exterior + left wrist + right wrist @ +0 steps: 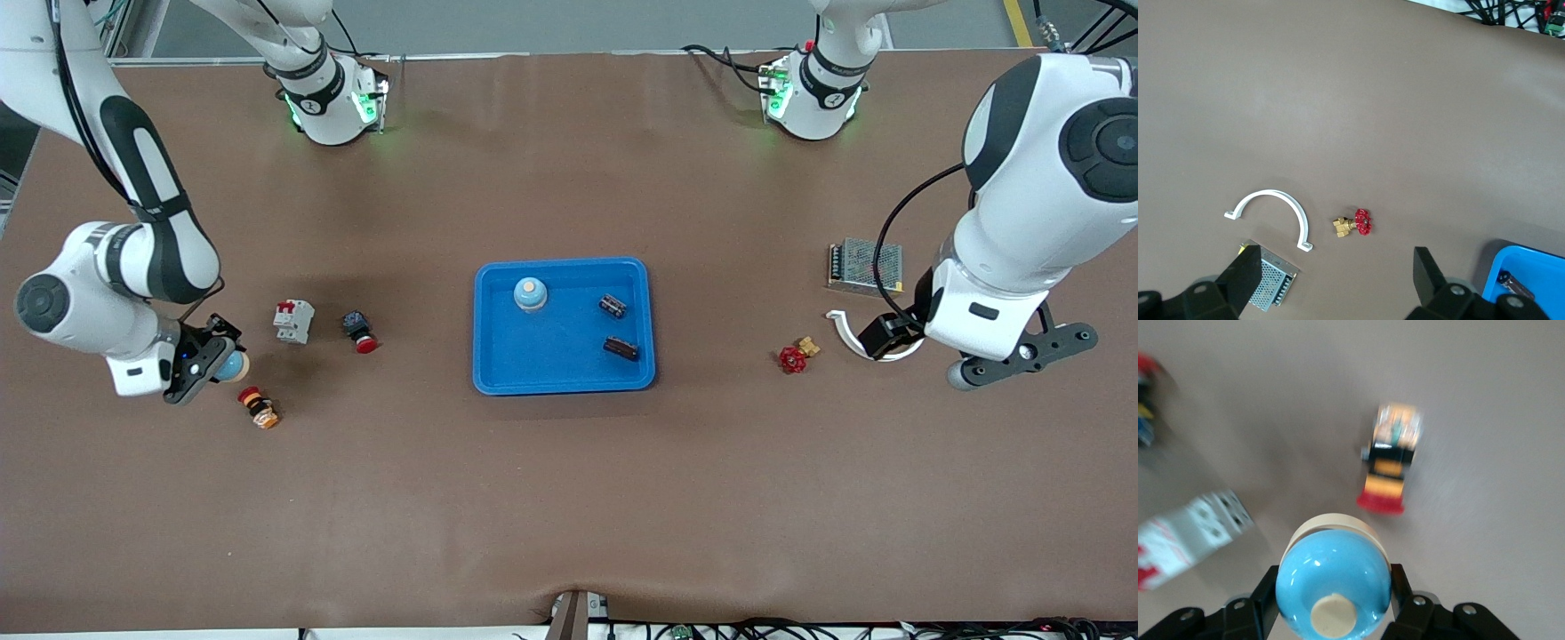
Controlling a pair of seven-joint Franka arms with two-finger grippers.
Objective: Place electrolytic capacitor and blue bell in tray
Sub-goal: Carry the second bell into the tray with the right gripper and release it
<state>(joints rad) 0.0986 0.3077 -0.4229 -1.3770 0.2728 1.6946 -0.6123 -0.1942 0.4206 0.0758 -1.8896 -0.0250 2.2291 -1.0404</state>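
The blue bell [1333, 587] you want sits clamped between the right gripper [206, 358] fingers, which have closed snugly on its round sides, over the table at the right arm's end. Holding it by the flanks looks deliberate: the cream base stays free, so it can be set down upright. From the bell, the tray [498, 373] lies at about three o'clock in the front view, well apart. It already holds a second blue bell [530, 293] and two small dark cylindrical parts [612, 306] (probably the capacitors, though I can't tell for sure). Near your held bell lie a red-and-orange push button [259, 408], a white breaker [293, 321] and a red-capped switch [359, 332]. Your left gripper [1338, 277] waits with its fingers spread wide and empty, above a white clamp [1275, 212], a red valve [1355, 224] and a mesh-cased power supply [1273, 285].
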